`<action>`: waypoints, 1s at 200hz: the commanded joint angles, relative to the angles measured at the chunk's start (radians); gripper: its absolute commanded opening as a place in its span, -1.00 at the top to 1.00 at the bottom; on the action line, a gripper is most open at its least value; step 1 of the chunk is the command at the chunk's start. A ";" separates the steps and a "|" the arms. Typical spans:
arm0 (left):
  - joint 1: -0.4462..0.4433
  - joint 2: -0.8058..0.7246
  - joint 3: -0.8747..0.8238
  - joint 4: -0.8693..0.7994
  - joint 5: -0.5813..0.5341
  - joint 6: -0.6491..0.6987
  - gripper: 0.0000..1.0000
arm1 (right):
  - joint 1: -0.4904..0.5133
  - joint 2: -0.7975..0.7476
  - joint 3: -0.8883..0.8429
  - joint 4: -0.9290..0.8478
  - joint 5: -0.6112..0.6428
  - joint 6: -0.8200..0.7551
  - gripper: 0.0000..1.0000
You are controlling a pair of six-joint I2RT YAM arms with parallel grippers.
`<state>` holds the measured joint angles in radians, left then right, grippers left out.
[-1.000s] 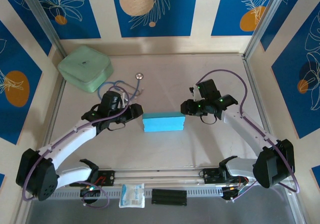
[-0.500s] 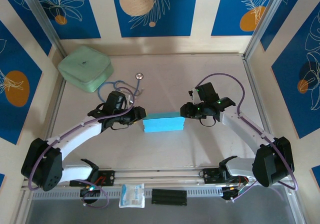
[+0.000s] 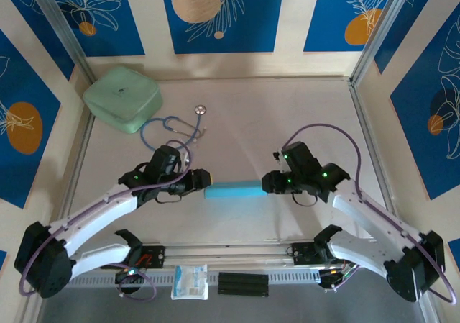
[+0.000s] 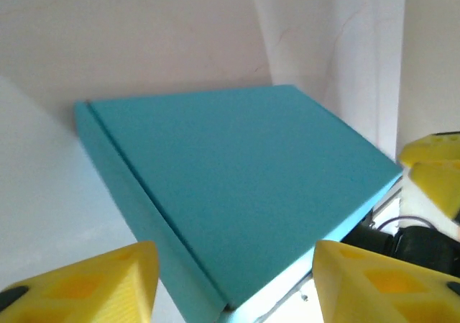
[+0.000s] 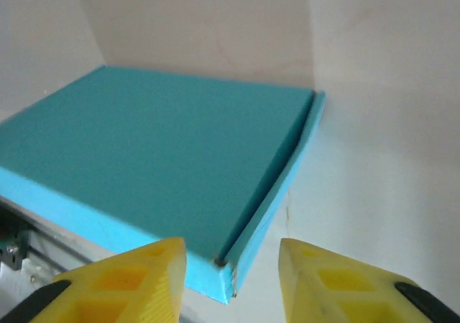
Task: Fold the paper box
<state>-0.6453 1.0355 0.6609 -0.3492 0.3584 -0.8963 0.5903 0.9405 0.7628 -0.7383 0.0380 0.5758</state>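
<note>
Paper box (image 3: 235, 190) is held mid-frame above the surface (image 3: 287, 121), already a closed teal slab, so folding looks nearly done. Left gripper (image 3: 203, 178) and right gripper (image 3: 267, 183) straddle its ends, fingers gripping them.

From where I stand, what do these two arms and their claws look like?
The left arm and right arm are white shells with black joints and bases. A purple cable loops along each; green lights glow near the wrists. The left claw and right claw are black with blocky yellow fingertips.

white arms (image 3: 100, 211), black joints (image 3: 44, 260), purple cables (image 3: 323, 126); left hand (image 4: 231, 265), right hand (image 5: 230, 255) yellow-tipped.
</note>
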 commanded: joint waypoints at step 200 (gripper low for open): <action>-0.181 0.544 0.165 0.223 -0.079 0.102 0.08 | -0.038 0.284 -0.146 0.415 -0.160 0.237 0.17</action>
<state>-0.8078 1.4986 0.7074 -0.2733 0.3344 -0.8543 0.6243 1.1767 0.5610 -0.5098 -0.0792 0.8032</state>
